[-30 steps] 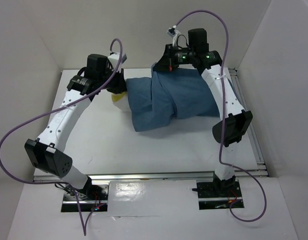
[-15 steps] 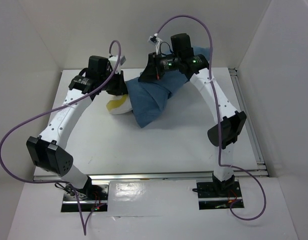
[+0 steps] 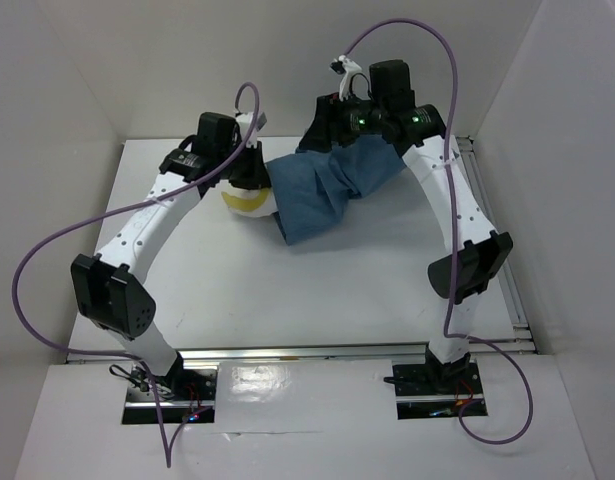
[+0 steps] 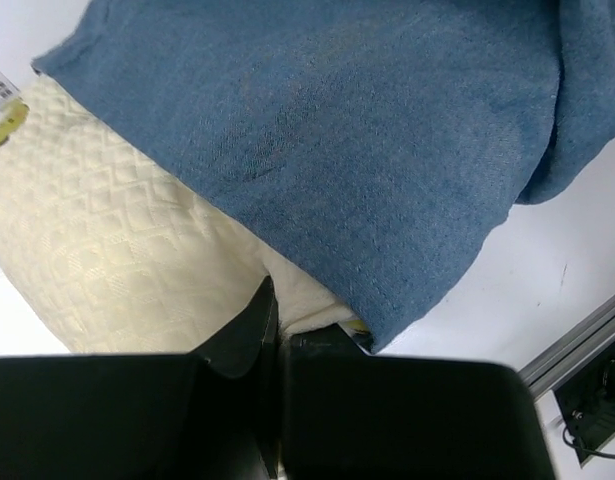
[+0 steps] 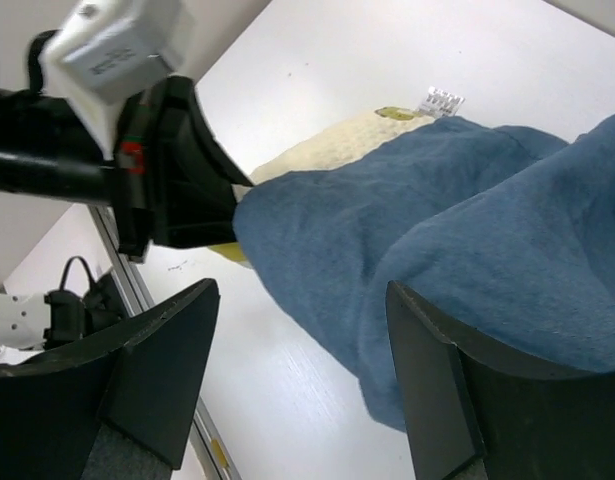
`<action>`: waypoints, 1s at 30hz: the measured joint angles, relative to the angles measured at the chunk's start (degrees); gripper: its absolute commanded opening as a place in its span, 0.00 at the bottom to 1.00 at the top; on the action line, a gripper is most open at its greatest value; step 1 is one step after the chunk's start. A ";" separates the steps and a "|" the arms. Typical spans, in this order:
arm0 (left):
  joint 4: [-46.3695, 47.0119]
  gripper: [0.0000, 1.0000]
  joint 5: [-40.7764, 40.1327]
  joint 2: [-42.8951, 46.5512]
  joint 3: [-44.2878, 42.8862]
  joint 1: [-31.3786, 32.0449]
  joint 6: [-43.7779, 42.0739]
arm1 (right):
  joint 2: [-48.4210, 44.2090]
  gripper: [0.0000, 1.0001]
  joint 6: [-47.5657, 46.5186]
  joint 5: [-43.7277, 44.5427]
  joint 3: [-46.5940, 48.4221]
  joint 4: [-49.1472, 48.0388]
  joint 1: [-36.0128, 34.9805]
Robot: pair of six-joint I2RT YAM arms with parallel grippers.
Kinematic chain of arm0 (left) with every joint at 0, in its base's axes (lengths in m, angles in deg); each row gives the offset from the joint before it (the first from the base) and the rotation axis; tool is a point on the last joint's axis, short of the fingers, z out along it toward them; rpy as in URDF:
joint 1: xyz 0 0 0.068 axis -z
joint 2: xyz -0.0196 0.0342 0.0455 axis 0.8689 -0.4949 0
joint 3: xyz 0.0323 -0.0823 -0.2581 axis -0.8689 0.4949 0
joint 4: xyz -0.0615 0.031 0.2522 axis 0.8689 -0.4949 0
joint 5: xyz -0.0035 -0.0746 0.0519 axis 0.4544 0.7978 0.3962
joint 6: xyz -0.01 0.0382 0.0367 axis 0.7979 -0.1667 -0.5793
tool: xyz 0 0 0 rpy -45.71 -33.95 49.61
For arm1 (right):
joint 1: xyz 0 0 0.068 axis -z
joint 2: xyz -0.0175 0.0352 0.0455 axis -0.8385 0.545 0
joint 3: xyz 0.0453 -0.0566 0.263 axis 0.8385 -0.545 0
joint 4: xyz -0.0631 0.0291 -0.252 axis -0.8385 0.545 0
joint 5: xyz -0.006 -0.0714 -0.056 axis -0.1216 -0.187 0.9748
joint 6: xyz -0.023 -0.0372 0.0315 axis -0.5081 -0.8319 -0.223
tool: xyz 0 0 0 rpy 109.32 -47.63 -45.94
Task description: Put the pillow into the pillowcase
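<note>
Pillowcase (image 3: pixel 322 190) dragged right | covers most of pillow (image 3: pixel 245 203) | L tool (image 4: pixel 274 315) pinches bare end

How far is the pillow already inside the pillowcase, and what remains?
Mostly done: the pillowcase seems to cover most of the pillow; only one cream end sticks out. In hand: the left gripper pinches that end, and the right gripper is open by the cloth. Left: cover the exposed end.
</note>
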 measured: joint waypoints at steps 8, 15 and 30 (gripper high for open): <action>2.47 0.77 4.28 -4.31 2.23 1.66 2.40 | -4.04 0.69 -3.85 0.70 -3.54 2.08 -0.13; 1.46 0.79 0.00 -5.18 1.81 2.73 2.03 | -9.97 0.61 -5.97 4.66 -14.25 3.41 -2.49; 2.89 0.85 -13.07 11.47 8.68 -1.75 -1.84 | -6.64 0.57 -7.41 17.66 -22.12 3.80 -11.56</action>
